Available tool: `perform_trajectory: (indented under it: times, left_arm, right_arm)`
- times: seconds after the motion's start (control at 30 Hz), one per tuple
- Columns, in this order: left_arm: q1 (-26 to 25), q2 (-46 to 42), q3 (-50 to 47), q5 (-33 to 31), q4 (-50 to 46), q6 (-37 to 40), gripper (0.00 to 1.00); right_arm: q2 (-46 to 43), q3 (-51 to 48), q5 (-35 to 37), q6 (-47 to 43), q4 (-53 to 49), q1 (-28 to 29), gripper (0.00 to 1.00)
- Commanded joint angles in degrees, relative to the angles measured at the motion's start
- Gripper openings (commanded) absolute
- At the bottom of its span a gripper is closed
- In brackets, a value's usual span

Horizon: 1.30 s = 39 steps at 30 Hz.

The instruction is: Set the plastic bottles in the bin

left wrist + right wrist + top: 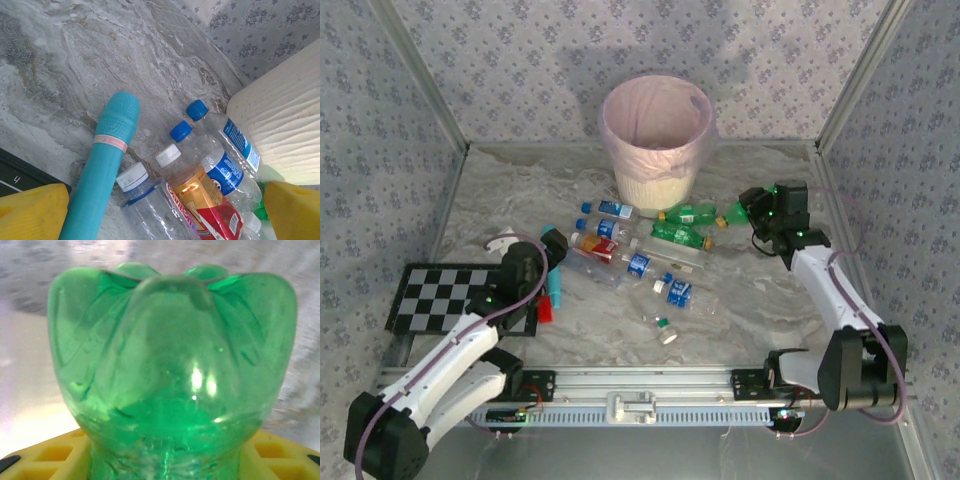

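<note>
Several plastic bottles lie loose on the marble table in front of the bin [656, 130], a cream basket with a pink liner. My right gripper [760, 208] is to the right of the bin, shut on a green bottle [737, 212]. In the right wrist view that green bottle [170, 370] sits base outward between my yellow fingers [50, 460]. My left gripper [552, 245] is open at the left end of the pile. Between its fingers [30, 210] lie a white-capped clear bottle [150, 205], a red-labelled bottle [210, 205] and blue-labelled bottles [225, 172].
A teal stick-like tool [102, 170] lies beside the bottles, a red object by its near end [544, 310]. Two more green bottles [685, 225] lie near the bin's foot. A checkerboard [450, 295] lies at the left; metal frame posts and patterned walls enclose the table.
</note>
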Motion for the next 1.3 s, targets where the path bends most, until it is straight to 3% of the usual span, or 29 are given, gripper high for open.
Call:
perform_trajectory:
  times: [0.0, 0.2, 0.5, 0.93, 1.27]
  left_arm:
    - [0.7, -0.7, 1.3, 2.4, -0.7, 1.2, 1.00]
    - [1.2, -0.7, 1.0, 4.2, -0.9, 1.0, 1.00]
    - [1.3, -1.3, 0.1, 8.6, -1.9, -0.5, 1.00]
    - [1.3, -5.1, 0.1, 11.3, -6.3, -0.5, 1.00]
    - [1.3, -7.3, -0.9, 11.3, -7.6, -1.6, 1.00]
  right_arm:
    - [-1.8, 5.7, -3.7, -8.3, 4.6, 1.7, 0.52]
    - [2.2, 17.0, -7.2, -14.0, 7.3, 5.7, 0.50]
    - [19.2, 45.3, -7.1, -26.0, -2.6, 14.1, 0.49]
    - [52.2, 91.1, -1.9, -36.2, -31.2, 20.0, 0.49]
    - [58.3, 94.4, 5.9, -41.2, -34.7, 22.5, 0.51]
